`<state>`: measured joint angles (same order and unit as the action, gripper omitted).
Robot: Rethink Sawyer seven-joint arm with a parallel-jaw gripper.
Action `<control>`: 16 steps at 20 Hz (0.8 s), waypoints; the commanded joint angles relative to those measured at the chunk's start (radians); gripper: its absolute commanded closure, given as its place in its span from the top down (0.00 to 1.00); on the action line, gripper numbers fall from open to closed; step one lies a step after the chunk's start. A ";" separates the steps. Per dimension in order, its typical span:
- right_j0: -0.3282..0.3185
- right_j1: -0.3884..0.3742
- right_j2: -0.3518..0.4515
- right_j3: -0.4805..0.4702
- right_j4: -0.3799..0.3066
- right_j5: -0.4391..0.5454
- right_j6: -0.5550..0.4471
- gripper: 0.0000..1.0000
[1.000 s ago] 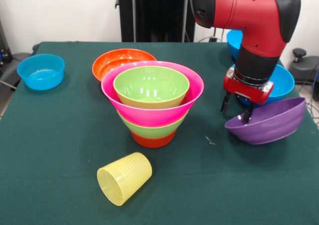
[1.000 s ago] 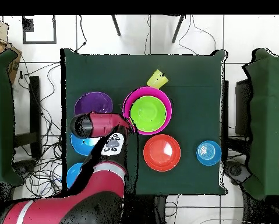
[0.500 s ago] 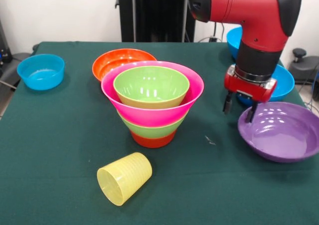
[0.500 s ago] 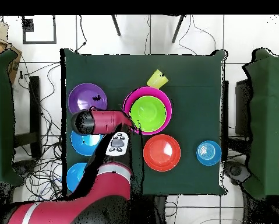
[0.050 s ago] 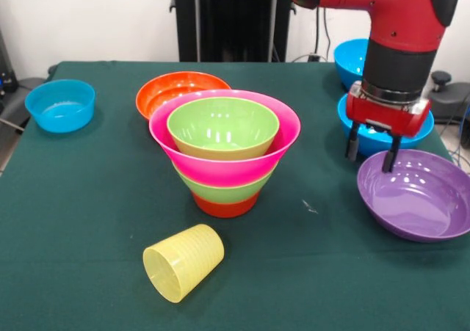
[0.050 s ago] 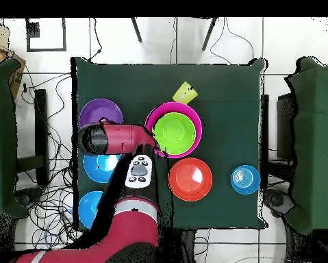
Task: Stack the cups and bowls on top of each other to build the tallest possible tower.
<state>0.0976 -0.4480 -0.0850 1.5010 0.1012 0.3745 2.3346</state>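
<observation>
Purple bowl is flat on the table now, mouth up. 1 s ago it hung tilted off the gripper by its rim; 0.5 s ago it was already down. Gripper has since lifted and shifted twd the blue bowl behind. It now hovers over the purple bowl's far rim, fingers spread, holding nothing. Read: grasp lost or dropped, so that bowl didn't reach the tower. Needs a re-grasp before it adds any height.

Tower unchanged, mid-table: small orange base, lime green, flaring pink, lime green nested inside. All mouths up, axis vertical.

Cup: pale-yellow ribbed tumbler lies on its side near the front edge, just in front of the tower, not touching. Long axis roughly horizontal, running diagonally; open mouth faces the camera and slightly left, closed end points back-right twd the tower base. Must be stood up, or grabbed by the rim, before stacking.

Loose bowls: large orange behind the tower, small blue far left, another blue at the back right. Overhead view agrees: purple bowl beside the tower, arm between them.
</observation>
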 commanded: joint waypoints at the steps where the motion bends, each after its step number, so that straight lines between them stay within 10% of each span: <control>1: -0.041 -0.030 0.156 0.063 0.025 0.077 0.027 1.00; 16: -0.051 -0.018 0.184 0.090 0.025 0.087 0.064 1.00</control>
<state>0.0421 -0.4958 -0.0053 1.5392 0.1097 0.3746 2.3346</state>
